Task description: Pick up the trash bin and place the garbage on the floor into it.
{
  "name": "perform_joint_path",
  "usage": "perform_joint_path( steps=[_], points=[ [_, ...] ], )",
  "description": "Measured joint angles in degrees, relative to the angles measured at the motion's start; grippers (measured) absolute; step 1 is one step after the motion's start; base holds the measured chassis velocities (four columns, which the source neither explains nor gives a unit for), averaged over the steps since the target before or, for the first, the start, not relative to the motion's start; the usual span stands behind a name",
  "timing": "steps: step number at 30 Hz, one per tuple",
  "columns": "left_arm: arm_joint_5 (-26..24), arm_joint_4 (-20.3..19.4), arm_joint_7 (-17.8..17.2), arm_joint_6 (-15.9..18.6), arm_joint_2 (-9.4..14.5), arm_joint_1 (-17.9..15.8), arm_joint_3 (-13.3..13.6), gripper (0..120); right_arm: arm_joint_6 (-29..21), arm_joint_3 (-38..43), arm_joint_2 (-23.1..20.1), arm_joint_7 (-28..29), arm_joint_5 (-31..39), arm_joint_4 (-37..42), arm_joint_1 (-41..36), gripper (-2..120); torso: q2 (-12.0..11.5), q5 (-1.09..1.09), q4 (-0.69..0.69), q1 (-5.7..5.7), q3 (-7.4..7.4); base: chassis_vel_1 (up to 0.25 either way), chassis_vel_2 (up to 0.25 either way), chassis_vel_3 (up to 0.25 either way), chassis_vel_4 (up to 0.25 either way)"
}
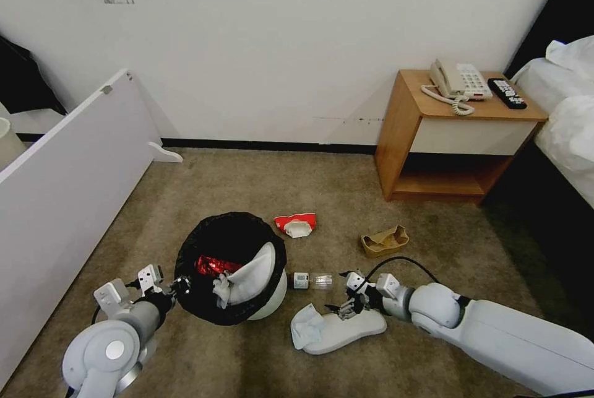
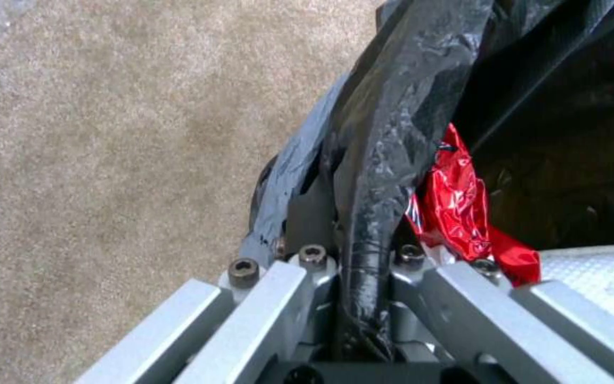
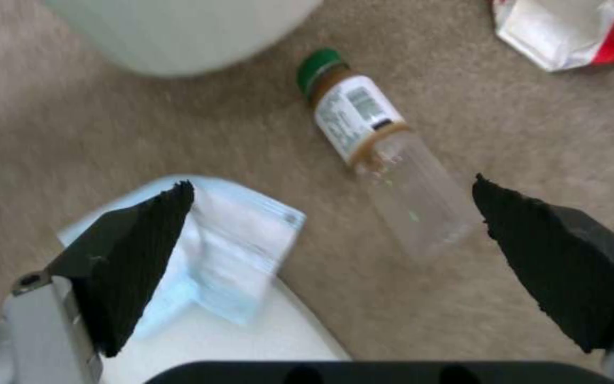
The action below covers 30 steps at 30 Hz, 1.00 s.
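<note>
The trash bin (image 1: 270, 301) stands on the floor (image 1: 433, 243), tipped toward me, white with a black bag over its rim (image 2: 392, 133). My left gripper (image 1: 180, 286) is shut on that rim. A red wrapper (image 2: 456, 208) and a white slipper (image 1: 250, 280) lie inside. My right gripper (image 1: 342, 309) hovers open just above another white slipper (image 1: 346, 331), with a light-blue face mask on its end by one finger (image 3: 144, 250). A clear bottle (image 3: 371, 138) lies between the bin and this gripper. A red-and-white wrapper (image 1: 296, 224) and a brown paper bag (image 1: 385, 240) lie farther back.
A wooden nightstand (image 1: 402, 132) with a phone (image 1: 459, 81) and a remote (image 1: 507, 93) stands at the back right beside a bed (image 1: 572, 119). A white panel (image 1: 68, 181) leans along the left. Open carpet lies behind the bin.
</note>
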Motion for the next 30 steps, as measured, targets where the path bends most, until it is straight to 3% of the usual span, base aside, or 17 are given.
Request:
perform_joint_path(
  steps=[10,30],
  points=[
    [0.1,0.1,0.1,0.0,0.6,0.1,-0.1,1,0.2,-1.9,2.6,3.8,10.6,-0.3,-0.6,100,0.0,0.01,0.0,0.0,0.0,0.0,0.0,0.0,0.0],
    [0.0,-0.5,0.2,0.0,1.0,0.7,-0.8,1,-0.2,-3.1,5.7,7.7,15.2,-0.1,-1.8,100,0.0,0.0,0.0,0.0,0.0,0.0,0.0,0.0,0.0]
  ],
)
